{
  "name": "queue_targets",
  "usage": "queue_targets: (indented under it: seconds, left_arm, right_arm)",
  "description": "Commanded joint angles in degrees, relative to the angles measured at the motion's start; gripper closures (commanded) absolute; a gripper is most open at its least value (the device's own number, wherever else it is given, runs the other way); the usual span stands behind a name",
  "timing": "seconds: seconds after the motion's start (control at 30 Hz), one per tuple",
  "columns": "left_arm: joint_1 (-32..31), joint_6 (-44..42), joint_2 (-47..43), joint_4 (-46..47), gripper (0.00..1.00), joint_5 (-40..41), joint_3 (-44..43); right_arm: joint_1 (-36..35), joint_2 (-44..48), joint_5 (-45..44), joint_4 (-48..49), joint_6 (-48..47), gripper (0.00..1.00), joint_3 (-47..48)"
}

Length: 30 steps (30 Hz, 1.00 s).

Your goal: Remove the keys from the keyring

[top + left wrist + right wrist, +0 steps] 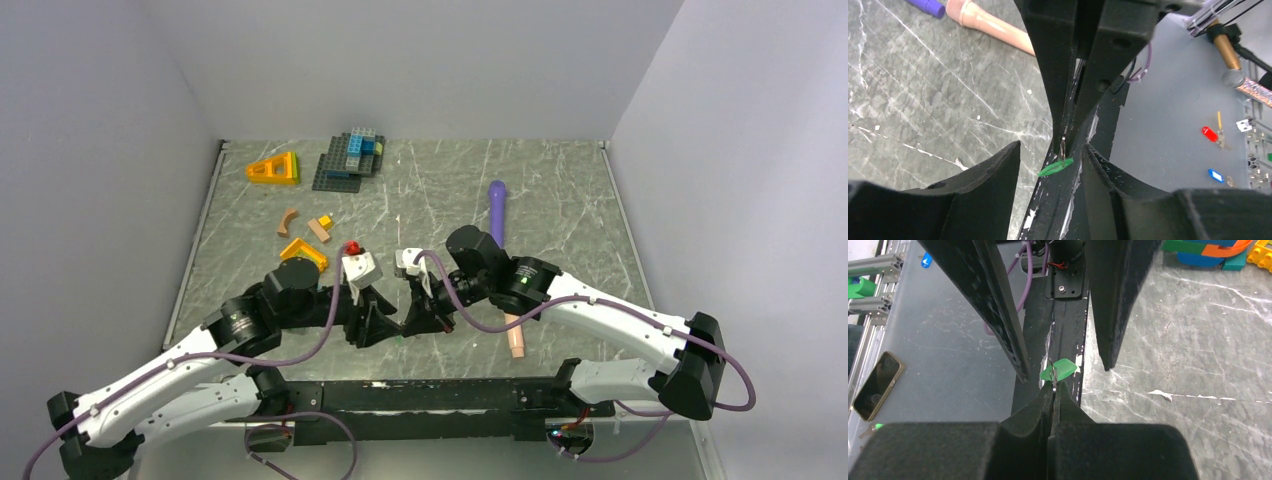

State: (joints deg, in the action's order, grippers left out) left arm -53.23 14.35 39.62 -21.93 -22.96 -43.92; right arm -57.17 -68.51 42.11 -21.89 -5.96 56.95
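My right gripper is shut on a thin metal keyring, held edge-on over the table's near edge. A key with a bright green head hangs from the ring just past the fingertips; it also shows in the left wrist view. My left gripper is open, its two fingers on either side of the right gripper's tip and the green key, not touching them. In the top view the left gripper and the right gripper meet tip to tip. The brass-coloured key shows at the right of the left wrist view.
A purple stick and a peach stick lie right of the grippers. Orange and tan bricks and a grey baseplate with blue bricks sit at the back left. The black mounting rail runs along the near edge.
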Motion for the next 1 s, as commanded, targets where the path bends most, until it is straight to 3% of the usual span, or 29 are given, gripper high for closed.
queue_targets:
  seconds: [0.0, 0.27, 0.63, 0.97]
  left_arm:
    - [-3.27, -1.97, 2.07, 0.59, 0.48, 5.4, -2.06]
    - [-6.2, -2.65, 3.78, -0.25, 0.61, 9.94, -3.57]
    - [-7.1, -3.11, 4.23, -1.61, 0.68, 10.58, -4.76]
    - [-7.99, -3.43, 6.48, -2.3, 0.67, 9.89, -5.33]
  right_arm:
    - [-0.23, 0.64, 0.49, -0.85, -1.45, 1.0, 2.94]
    - [-0.25, 0.78, 0.36, -1.71, -1.62, 1.0, 3.26]
    - [-0.27, 1.63, 0.25, -2.81, -2.12, 1.0, 3.08]
    - [-0.23, 2.03, 0.17, -2.87, -2.28, 1.0, 3.3]
